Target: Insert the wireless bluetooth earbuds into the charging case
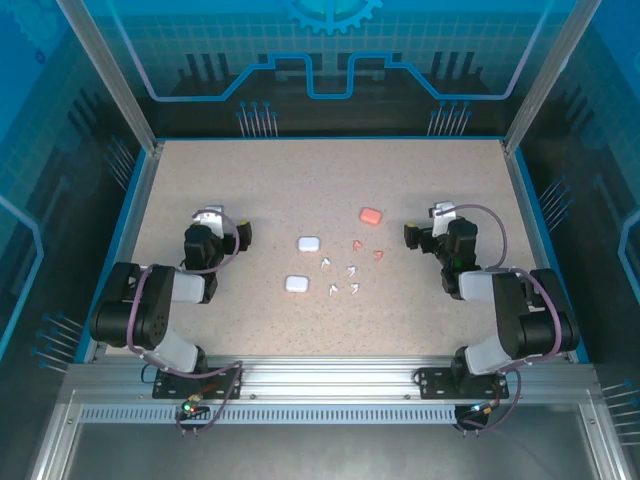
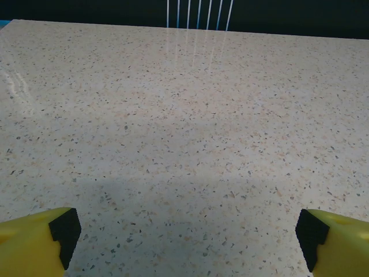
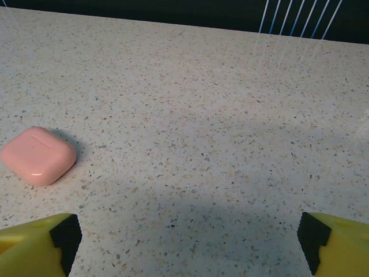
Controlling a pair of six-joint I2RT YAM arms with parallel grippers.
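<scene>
Several tiny white earbuds [image 1: 341, 279] lie scattered at the table's middle, with two salmon-pink earbuds [image 1: 367, 249] just behind them. Two white charging cases [image 1: 308, 243] [image 1: 297, 283] lie shut to their left. A pink case [image 1: 371, 215], also shut, rests behind them and shows at the left of the right wrist view [image 3: 38, 156]. My left gripper [image 1: 226, 220] [image 2: 185, 236] hangs open over bare table, well left of the white cases. On the other side my right gripper [image 1: 428, 222] [image 3: 187, 239] is open too, to the right of the pink case. Nothing sits between either pair of fingers.
The speckled tabletop [image 1: 300, 180] is ringed by a blue rim and an aluminium frame with clear panels. Both arm bases are bolted to the rail at the near edge [image 1: 320, 375].
</scene>
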